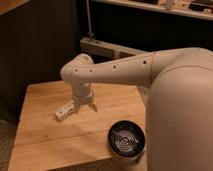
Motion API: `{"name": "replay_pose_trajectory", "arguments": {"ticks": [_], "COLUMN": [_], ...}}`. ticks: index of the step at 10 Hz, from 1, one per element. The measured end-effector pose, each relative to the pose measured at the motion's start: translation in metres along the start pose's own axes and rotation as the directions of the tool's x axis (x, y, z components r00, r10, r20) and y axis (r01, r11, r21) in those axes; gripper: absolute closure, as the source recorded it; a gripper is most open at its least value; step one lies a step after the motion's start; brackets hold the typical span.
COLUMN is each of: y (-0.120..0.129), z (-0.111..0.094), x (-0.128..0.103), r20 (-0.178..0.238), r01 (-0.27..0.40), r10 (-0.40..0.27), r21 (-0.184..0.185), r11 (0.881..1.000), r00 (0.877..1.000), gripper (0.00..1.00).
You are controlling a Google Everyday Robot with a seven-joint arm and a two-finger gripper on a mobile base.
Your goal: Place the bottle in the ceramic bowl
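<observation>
Wooden table (45,145): bottle (64,111), ceramic bowl (126,140) well apart; gripper (85,106) well above table.
</observation>
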Motion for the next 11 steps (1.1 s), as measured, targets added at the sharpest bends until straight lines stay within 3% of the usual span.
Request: {"name": "replay_pose_trajectory", "arguments": {"ticks": [7,8,11], "y": [-0.001,-0.008,-0.034], "z": [-0.001,0.000,0.007], "x": [0.000,-0.004,-0.047], "r20": [-0.004,-0.003,-0.004], "r01": [-0.023,-0.063,-0.195], "r10": [0.023,0.063,0.196], "r21": [-0.002,-0.014,-0.117], "r11": [1.000,0.998,0.974], "r00": [1.000,0.998,0.981], "gripper": [0.35,0.35,0.35]}}
